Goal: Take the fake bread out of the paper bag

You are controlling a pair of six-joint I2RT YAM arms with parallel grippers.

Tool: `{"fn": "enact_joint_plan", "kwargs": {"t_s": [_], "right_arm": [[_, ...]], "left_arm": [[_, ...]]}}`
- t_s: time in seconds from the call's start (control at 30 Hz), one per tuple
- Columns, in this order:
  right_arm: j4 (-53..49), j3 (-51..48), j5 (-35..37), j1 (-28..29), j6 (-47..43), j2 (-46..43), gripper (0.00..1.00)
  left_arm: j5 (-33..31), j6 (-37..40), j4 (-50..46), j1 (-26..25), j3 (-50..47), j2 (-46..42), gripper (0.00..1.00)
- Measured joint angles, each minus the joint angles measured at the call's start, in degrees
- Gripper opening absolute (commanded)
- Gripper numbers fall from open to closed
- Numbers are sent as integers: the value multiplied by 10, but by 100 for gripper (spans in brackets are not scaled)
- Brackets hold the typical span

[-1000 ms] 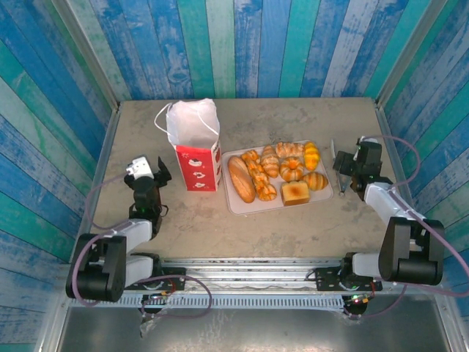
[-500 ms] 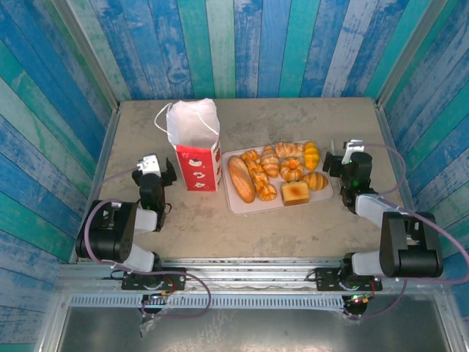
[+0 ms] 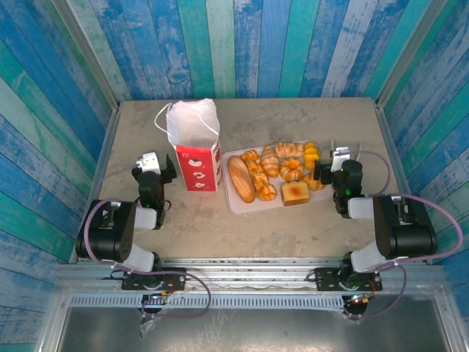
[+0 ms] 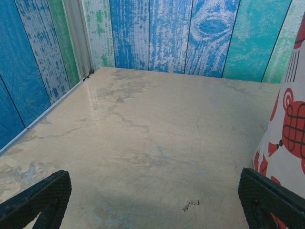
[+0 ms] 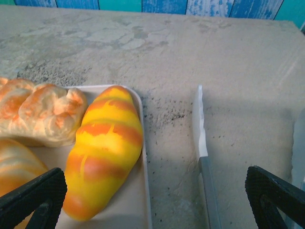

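Bread [image 3: 282,174]: all pieces I can see lie on tray [image 3: 236,207].
Left gripper [image 4: 152,200]: fingers wide, empty, near bag [image 3: 196,158].
Right gripper [image 5: 155,202]: fingers wide, empty, at tray's edge.
Bag: upright; inside unclear, job looks unfinished.

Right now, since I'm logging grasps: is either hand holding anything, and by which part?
Nothing is held. The left hand stands open beside the paper bag; the right hand stands open at the edge of the tray.
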Motion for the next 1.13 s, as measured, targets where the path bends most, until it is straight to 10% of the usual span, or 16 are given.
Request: {"fn": "enact_joint_plan", "kwargs": {"t_s": [1.13], "right_arm": [[2,4,24,6,-2,0,100]], "left_arm": [[2,2,0,0,0,0,94]]}}
